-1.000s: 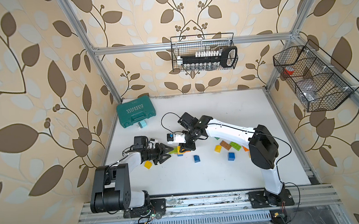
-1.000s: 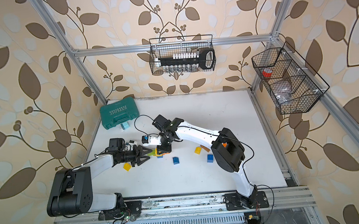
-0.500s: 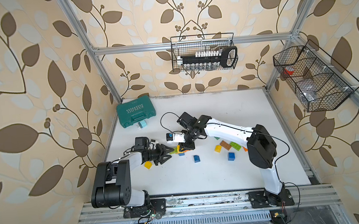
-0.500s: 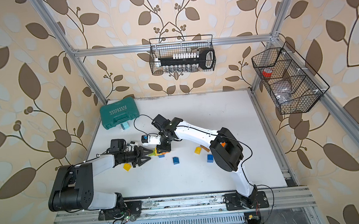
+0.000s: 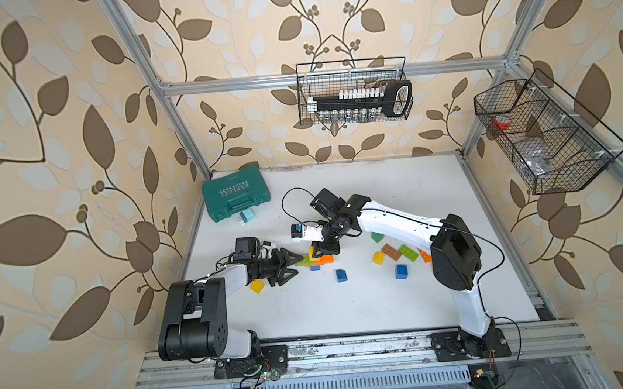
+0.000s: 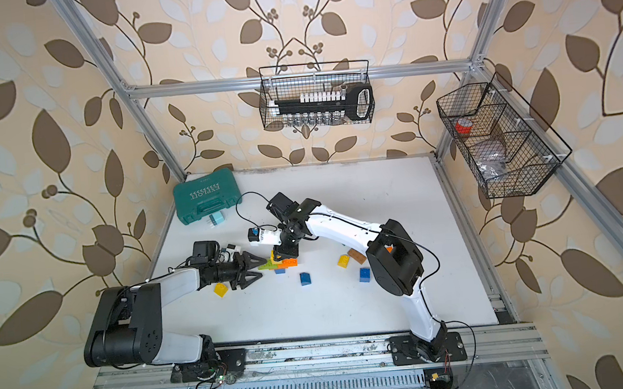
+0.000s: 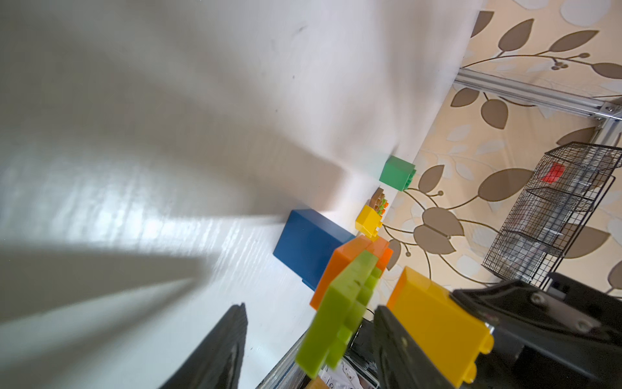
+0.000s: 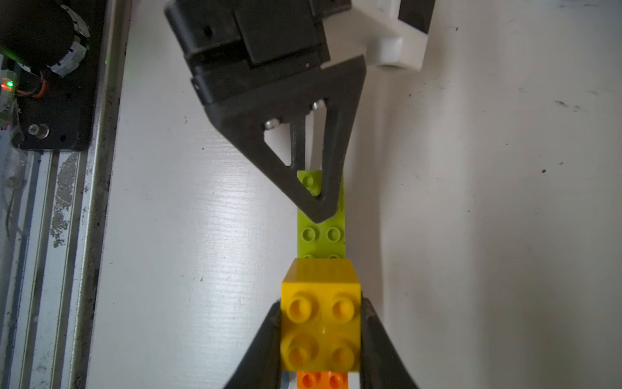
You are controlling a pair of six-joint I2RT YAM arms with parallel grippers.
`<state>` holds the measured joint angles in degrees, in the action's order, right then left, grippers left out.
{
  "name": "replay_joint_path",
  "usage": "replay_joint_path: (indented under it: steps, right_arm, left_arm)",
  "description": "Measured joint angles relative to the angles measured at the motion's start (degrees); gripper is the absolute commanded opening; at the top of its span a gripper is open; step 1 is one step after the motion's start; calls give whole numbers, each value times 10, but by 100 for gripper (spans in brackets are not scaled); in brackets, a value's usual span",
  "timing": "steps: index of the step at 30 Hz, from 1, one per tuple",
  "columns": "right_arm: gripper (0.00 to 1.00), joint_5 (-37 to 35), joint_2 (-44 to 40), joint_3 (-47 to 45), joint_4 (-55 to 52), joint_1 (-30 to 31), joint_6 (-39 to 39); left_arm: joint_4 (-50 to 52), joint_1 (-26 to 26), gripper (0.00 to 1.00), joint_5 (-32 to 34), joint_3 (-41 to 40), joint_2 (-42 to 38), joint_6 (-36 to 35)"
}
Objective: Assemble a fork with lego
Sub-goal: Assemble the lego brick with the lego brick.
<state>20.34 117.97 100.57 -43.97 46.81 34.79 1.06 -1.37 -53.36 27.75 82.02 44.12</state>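
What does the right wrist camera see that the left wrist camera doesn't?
Only the right wrist view shows the small glowing green and red lights by the table's edge. Only the left wrist view shows a blue brick, a dark green brick and the wire basket on the wall. Both show the yellow brick, the long lime green brick and an orange brick.
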Motion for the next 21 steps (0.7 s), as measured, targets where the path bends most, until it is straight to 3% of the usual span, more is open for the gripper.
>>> replay_joint_path:
  steps: [10,21]
  right_arm:
    - [23,0,6,1,-2,-1,9]
    - [23,-2,14,1,-10,-1,12]
  left_arm:
    - [-37,26,54,-5,1,25,13]
    - [-53,29,52,-4,3,31,13]
